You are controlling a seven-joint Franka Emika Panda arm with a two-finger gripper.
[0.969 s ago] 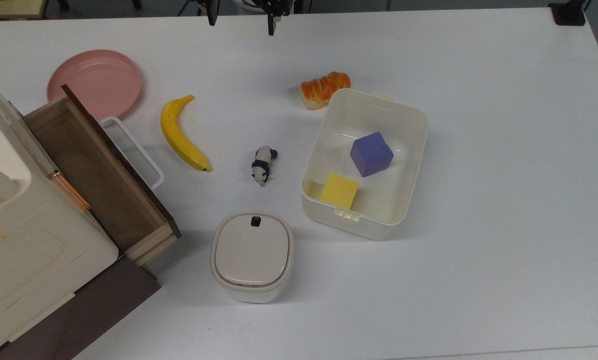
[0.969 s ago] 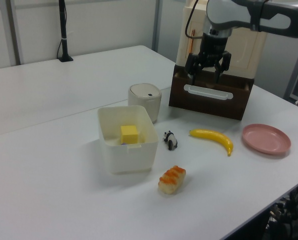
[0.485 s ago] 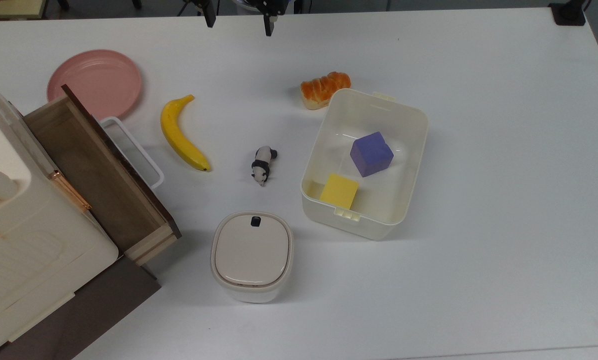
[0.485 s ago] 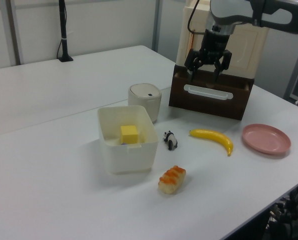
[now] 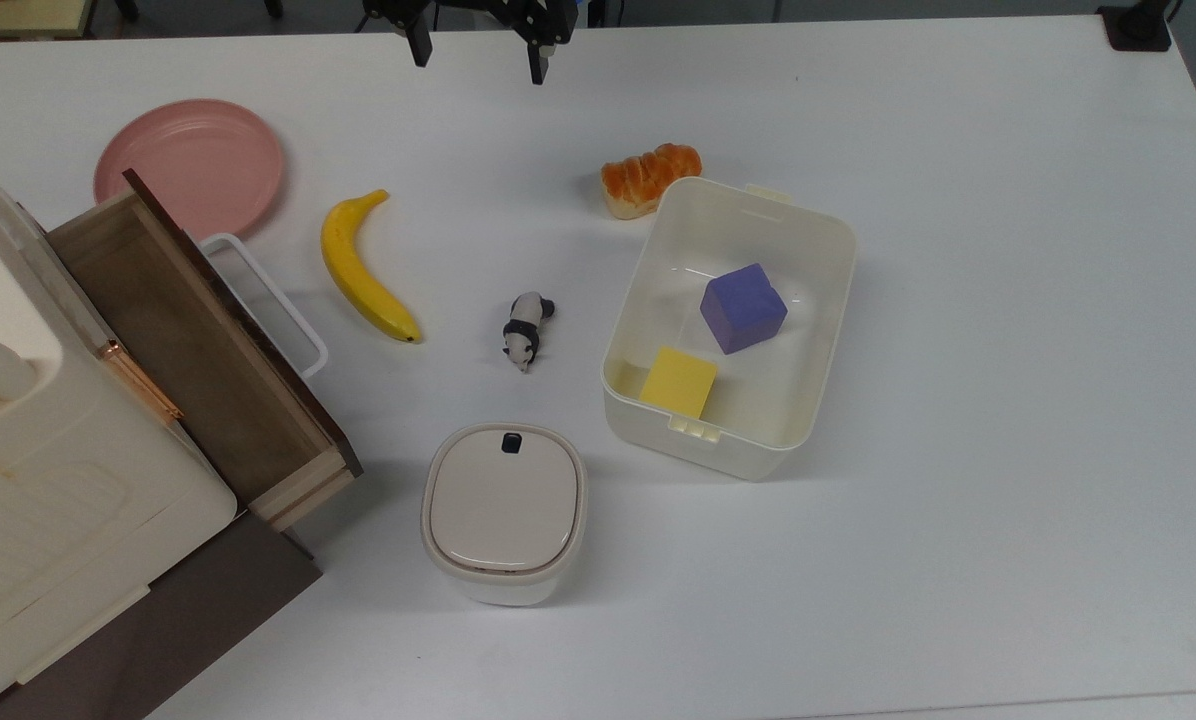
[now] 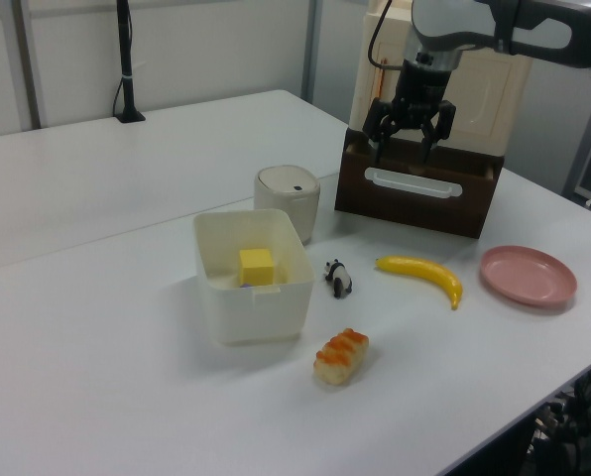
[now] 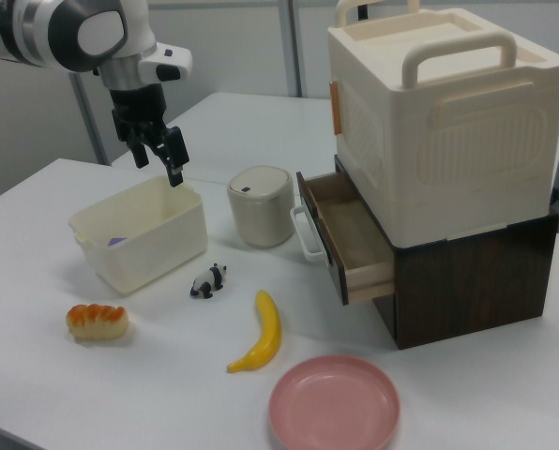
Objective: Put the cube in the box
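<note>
Cube [image 5: 743, 307]: lies inside the box [image 5: 828, 300], beside a yellow block [image 5: 678, 383].
Gripper [image 7: 160, 156]: raised above the tabletop [image 5: 1008, 400], jaws spread and empty.
Cube in right view: apparently a purple sliver.

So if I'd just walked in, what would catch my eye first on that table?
Probably the purple-blue cube sitting inside the cream-white box, next to a yellow block. Then the bright banana and pink plate toward the top view's left, by the open wooden drawer. The gripper hangs open and empty above the table.
</note>
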